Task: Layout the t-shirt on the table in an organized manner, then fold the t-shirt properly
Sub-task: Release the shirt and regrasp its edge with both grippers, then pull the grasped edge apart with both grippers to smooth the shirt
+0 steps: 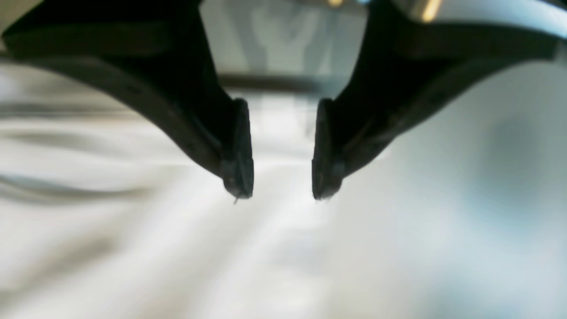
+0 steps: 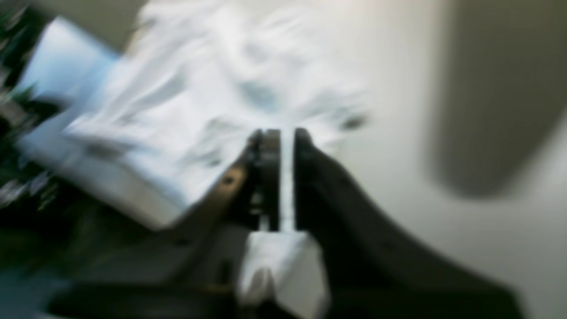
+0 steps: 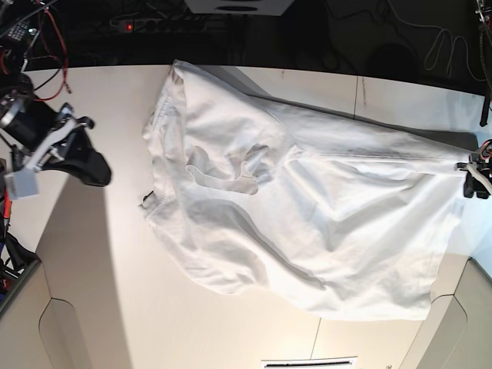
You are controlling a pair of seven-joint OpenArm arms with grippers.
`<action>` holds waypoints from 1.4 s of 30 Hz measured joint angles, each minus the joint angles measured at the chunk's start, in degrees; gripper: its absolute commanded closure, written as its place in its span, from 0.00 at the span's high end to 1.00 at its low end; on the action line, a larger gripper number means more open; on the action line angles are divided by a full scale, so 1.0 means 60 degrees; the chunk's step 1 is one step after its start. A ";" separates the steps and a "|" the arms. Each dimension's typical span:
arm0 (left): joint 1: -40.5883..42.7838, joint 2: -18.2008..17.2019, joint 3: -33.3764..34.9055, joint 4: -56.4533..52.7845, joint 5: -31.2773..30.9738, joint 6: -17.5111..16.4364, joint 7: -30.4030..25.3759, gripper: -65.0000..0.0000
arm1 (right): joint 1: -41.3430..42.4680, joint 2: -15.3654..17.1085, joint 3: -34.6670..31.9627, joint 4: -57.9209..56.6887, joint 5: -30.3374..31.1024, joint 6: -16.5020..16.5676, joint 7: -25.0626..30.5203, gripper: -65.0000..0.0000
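Observation:
The white t-shirt (image 3: 307, 207) lies spread and wrinkled across the off-white table (image 3: 100, 269), with its collar toward the left. My left gripper (image 1: 282, 190) is open, its two black fingers apart well above the shirt fabric (image 1: 133, 248). In the base view it (image 3: 470, 183) sits at the shirt's right edge, mostly out of frame. My right gripper (image 2: 283, 133) has its jaws almost together with only a thin slit between them, and nothing is held. It (image 3: 96, 169) hovers over bare table left of the shirt (image 2: 199, 88), apart from it.
Cables and a power strip (image 3: 146, 27) run along the dark far edge. Rounded cut-outs sit at the front corners of the table (image 3: 54, 323) (image 3: 453, 323). A thin dark seam (image 3: 316, 334) runs near the front. The right wrist view is motion-blurred.

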 measured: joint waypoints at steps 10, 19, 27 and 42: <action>0.0051 0.2583 -0.0007 -0.0004 -0.3424 -0.1767 0.0408 0.00 | -0.0033 -0.0765 -0.4313 -0.0007 -0.2674 -0.0004 0.1191 0.00; -0.0004 0.2455 -0.0018 -0.0004 -0.3413 -0.1759 0.0415 0.00 | -0.0033 -0.0747 -0.5541 -0.1220 -0.5479 -0.0430 0.2361 0.00; -0.0004 0.2076 -0.0025 -0.0004 -0.3180 -0.1756 0.0492 0.00 | 0.0015 -0.0667 -0.5344 -0.3610 -0.5679 -0.0463 0.2845 0.00; 0.0022 0.0579 -0.0015 -0.0004 -0.3173 -0.1759 0.1195 0.39 | 0.0146 0.0528 -0.2962 -0.4116 -0.4248 -0.0430 0.2011 0.00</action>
